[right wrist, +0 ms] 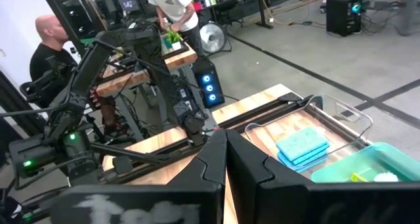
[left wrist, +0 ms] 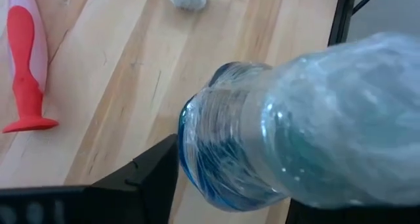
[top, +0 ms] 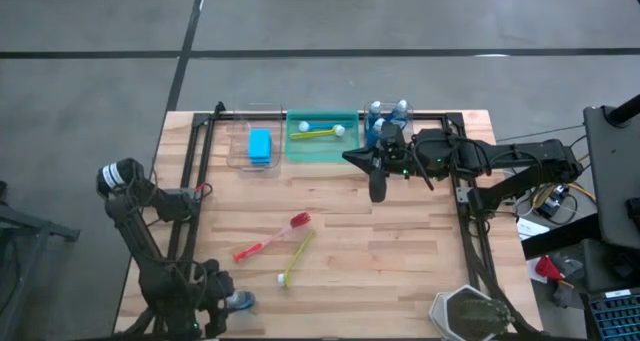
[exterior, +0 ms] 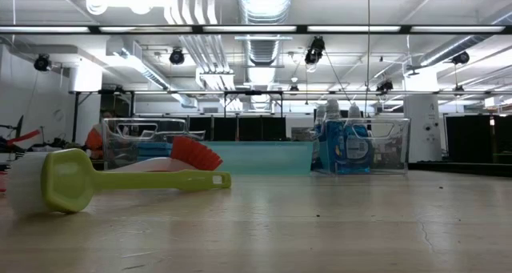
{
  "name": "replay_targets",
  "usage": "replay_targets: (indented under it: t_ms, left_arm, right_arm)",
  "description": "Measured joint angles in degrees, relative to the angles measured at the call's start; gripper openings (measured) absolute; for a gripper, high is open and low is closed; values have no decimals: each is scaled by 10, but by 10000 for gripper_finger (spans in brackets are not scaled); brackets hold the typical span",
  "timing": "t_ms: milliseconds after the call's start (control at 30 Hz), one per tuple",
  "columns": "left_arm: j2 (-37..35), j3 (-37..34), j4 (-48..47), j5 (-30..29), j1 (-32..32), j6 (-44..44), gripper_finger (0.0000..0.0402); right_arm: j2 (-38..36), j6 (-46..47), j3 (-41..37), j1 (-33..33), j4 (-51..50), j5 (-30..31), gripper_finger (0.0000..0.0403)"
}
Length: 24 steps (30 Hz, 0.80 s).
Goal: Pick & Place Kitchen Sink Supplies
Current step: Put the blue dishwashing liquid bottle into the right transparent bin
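From above, the left gripper [top: 232, 301] sat at the table's [top: 400, 261] near-left edge, clamped on a bottle [top: 243, 301]; the red brush [top: 272, 236] and yellow brush [top: 297, 258] lay mid-table with bare wood around. The right gripper [top: 378, 188], fingers together, hung before the green bin [top: 322, 149]. Low down, both brushes lay left. The left wrist showed the bottle [left wrist: 295, 145] gripped; the right wrist showed sponges [right wrist: 303, 147] in the clear bin [right wrist: 341, 115].

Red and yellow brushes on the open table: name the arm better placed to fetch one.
Right, probably. The left gripper sits nearer the red brush and yellow brush, but it is shut on a clear bottle. The right gripper holds nothing, fingers shut, by the far bins.
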Motion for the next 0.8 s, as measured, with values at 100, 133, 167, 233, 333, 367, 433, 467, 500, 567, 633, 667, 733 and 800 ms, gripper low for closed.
replay_targets:
  t_ms: [100,133,167,233,333,367,433,467,500,567,633,667,733,800]
  left_arm:
    - [-1,0,0,-21,0,-8,212]
    - [-2,0,0,-31,0,-9,199]
    - [-2,0,-1,-39,0,-9,185]
    - [-2,0,0,-43,1,-9,156]
    - [-3,0,0,-42,3,-10,120]
    - [-4,0,0,-42,3,-9,116]
    - [-8,0,-1,-43,5,-10,116]
    - [-9,0,0,-43,6,-10,116]
    - [-11,0,0,-43,8,-12,116]
    - [-18,0,-1,-44,12,-14,124]
    - [-31,0,0,-47,19,-14,134]
    - [-39,0,0,-47,23,-12,136]
    - [-54,0,0,-47,33,-4,135]
    - [-73,0,-1,-47,45,3,128]
  right_arm:
    - [0,0,0,0,0,1,9]
    - [0,0,0,0,0,1,9]
    - [0,0,0,0,0,1,9]
    - [0,0,0,0,0,1,9]
    - [0,0,0,0,0,1,9]
    - [0,0,0,0,0,1,9]
    - [0,-1,0,0,0,1,9]
    - [0,-1,0,0,0,1,9]
    - [0,0,0,0,-1,1,9]
    - [0,0,0,0,-1,1,9]
    - [0,0,0,0,-1,0,9]
    - [0,0,0,0,-1,-4,9]
    - [0,1,0,0,-1,-20,9]
    - [1,9,0,0,-1,-38,9]
